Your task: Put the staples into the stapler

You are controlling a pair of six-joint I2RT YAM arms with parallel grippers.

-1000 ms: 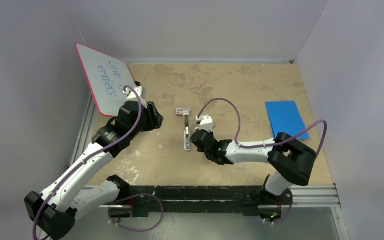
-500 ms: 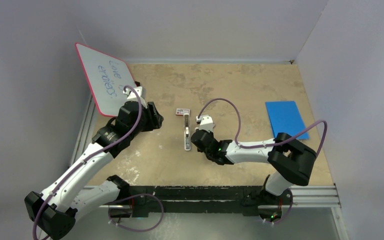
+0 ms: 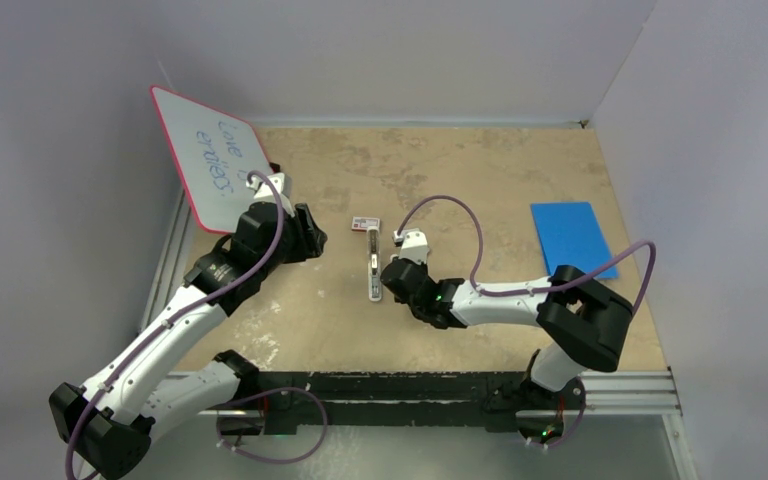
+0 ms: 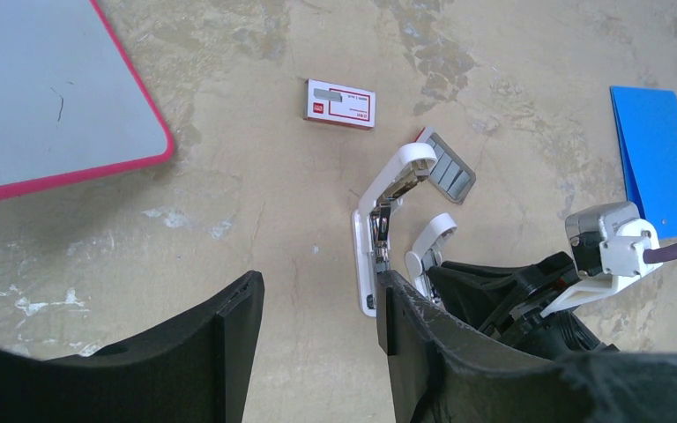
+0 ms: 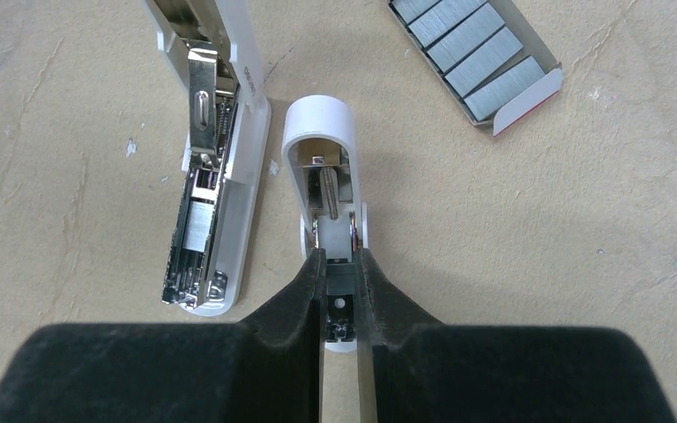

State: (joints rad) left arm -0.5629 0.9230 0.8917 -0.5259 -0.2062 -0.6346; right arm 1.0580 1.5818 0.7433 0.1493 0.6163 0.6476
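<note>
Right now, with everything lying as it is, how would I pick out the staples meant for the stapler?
On the beige table, look near the middle for the white stapler lying opened up. Right beside it sits a shallow open tray holding the staples: short dark grey ribbed blocks in a row. The red-and-white box nearby shows no such blocks.

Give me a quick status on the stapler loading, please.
Left claw open, empty. Right claw shut on the dark metal channel of the stapler, lying open. Staples in their tray beside it. Nothing blocking.
</note>
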